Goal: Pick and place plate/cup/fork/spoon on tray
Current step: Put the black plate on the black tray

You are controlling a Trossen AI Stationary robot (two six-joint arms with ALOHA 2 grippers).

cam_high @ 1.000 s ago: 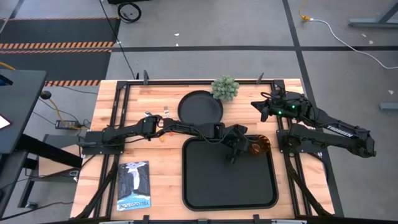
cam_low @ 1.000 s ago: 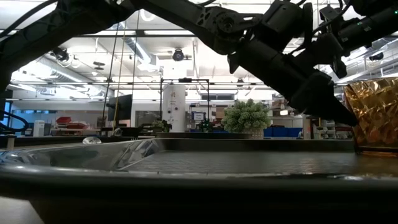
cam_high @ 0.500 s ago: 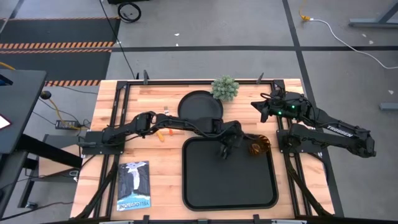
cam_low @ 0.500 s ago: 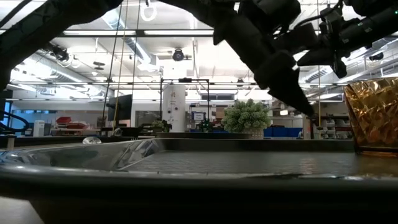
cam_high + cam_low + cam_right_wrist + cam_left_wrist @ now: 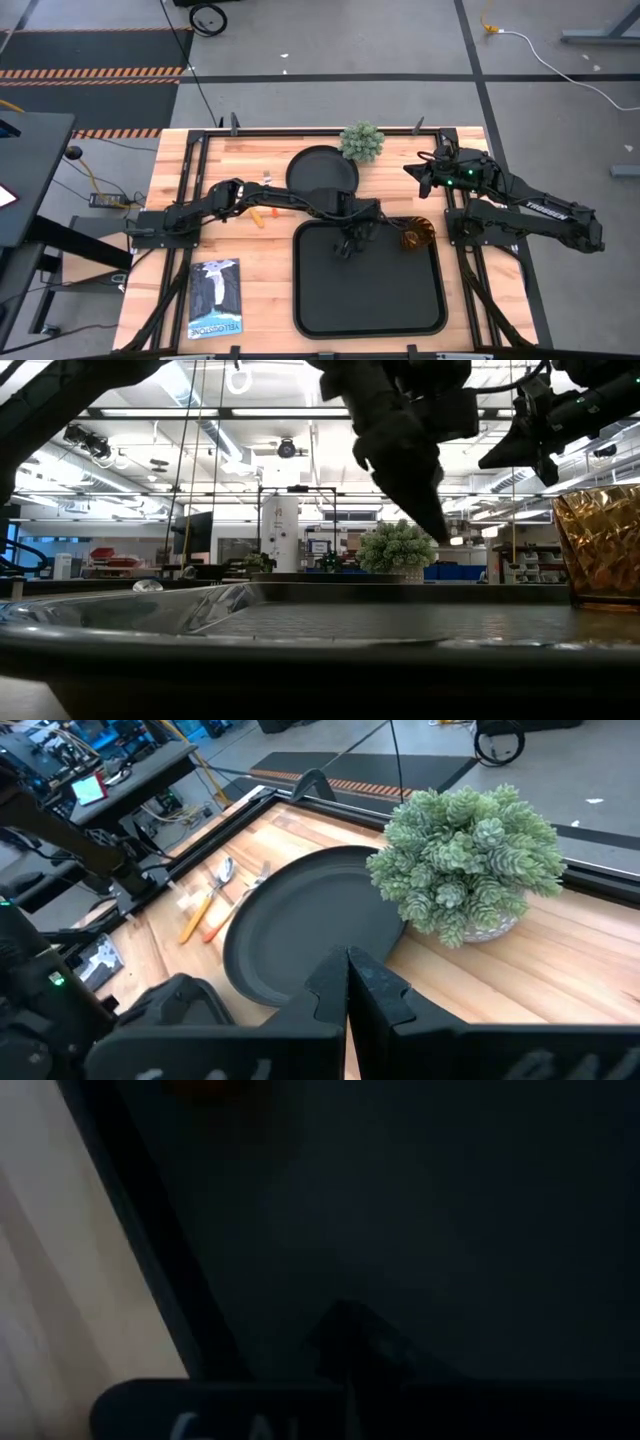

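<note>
The black tray [image 5: 370, 290] lies at the table's near middle. The amber cup [image 5: 415, 236] stands upright in the tray's far right corner and also shows in the low view [image 5: 600, 545]. The round black plate [image 5: 322, 172] lies on the table beyond the tray. The orange-handled spoon [image 5: 215, 890] and fork [image 5: 240, 900] lie side by side left of the plate, partly under my left arm in the high view. My left gripper [image 5: 348, 242] is shut and empty above the tray's far edge, left of the cup. My right gripper [image 5: 412, 172] is shut and empty at the far right.
A small potted plant [image 5: 362, 142] stands at the far edge next to the plate. A booklet [image 5: 215, 297] lies at the near left. Black rails [image 5: 195, 180] run along the table's sides.
My left gripper has drawn away from the cup toward the table's left along the tray's far edge and has risen a little. The cup stays upright in its corner of the tray.
</note>
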